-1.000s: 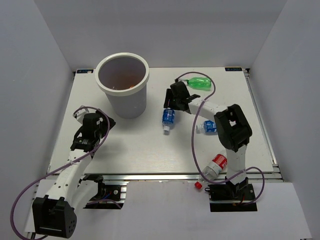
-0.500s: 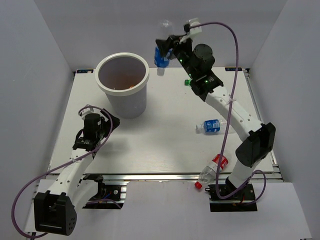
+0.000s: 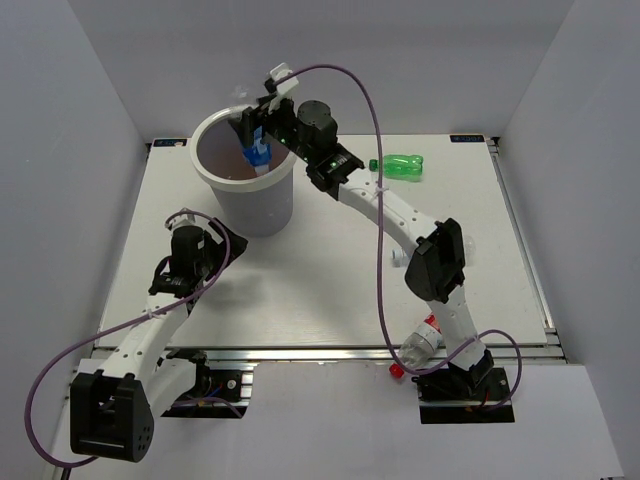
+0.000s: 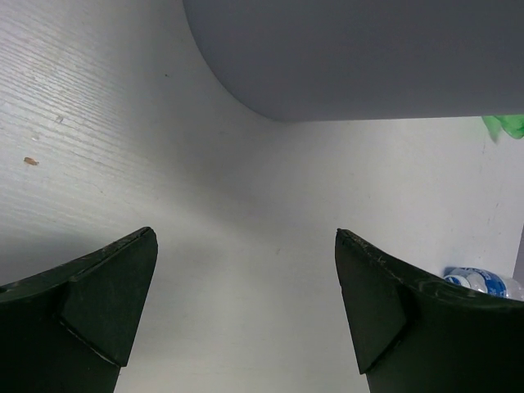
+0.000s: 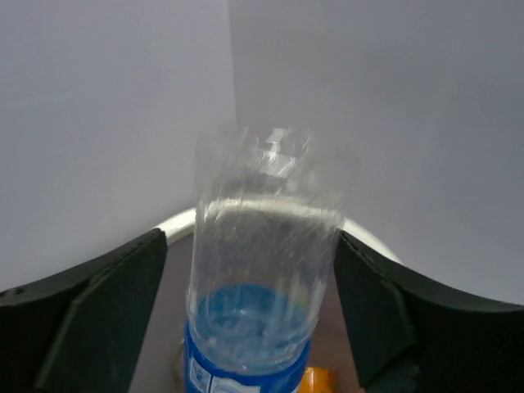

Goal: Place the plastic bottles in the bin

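The bin [image 3: 250,207] is a white bucket at the back left of the table. My right gripper [image 3: 256,136] reaches over its mouth, jaws apart. A clear bottle with a blue label [image 3: 259,152] hangs neck down between the jaws. In the right wrist view this bottle [image 5: 262,286] is blurred, with a gap beside the left finger. An orange bottle [image 5: 318,381] lies inside the bin below the rim [image 5: 176,221]. A green bottle [image 3: 398,165] lies at the back. A red-capped bottle [image 3: 422,338] lies at the front edge. My left gripper [image 3: 222,243] is open and empty beside the bin's base.
In the left wrist view the bin wall [image 4: 352,57] fills the top, with the green bottle [image 4: 503,124] at the right edge. A second blue-label bottle [image 4: 483,282] lies on the table [image 4: 246,164], mostly hidden behind my right arm in the top view.
My right arm lifted the blue-label bottle off the table, swung it left and brought it over the bin mouth. The left arm has barely moved.
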`<action>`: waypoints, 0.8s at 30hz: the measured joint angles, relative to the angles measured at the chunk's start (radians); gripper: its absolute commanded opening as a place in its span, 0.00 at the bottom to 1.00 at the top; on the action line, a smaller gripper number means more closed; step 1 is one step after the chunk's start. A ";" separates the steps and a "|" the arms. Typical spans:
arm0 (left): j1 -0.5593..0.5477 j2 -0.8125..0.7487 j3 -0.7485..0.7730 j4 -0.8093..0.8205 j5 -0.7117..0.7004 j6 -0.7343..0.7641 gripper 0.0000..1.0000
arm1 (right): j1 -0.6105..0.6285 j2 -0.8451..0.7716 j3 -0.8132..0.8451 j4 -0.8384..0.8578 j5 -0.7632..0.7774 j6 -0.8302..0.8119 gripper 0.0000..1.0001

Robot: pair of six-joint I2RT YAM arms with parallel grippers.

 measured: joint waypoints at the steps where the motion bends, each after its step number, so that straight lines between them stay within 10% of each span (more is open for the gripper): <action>1: 0.000 0.000 -0.001 0.001 0.006 0.000 0.98 | 0.005 0.003 0.000 -0.025 -0.012 -0.005 0.90; 12: 0.000 0.012 -0.002 0.024 0.050 0.000 0.98 | -0.025 -0.318 -0.219 -0.372 -0.064 -0.069 0.89; 24: 0.000 0.031 -0.013 0.101 0.120 -0.001 0.98 | -0.299 -0.950 -1.070 -0.561 0.101 0.230 0.89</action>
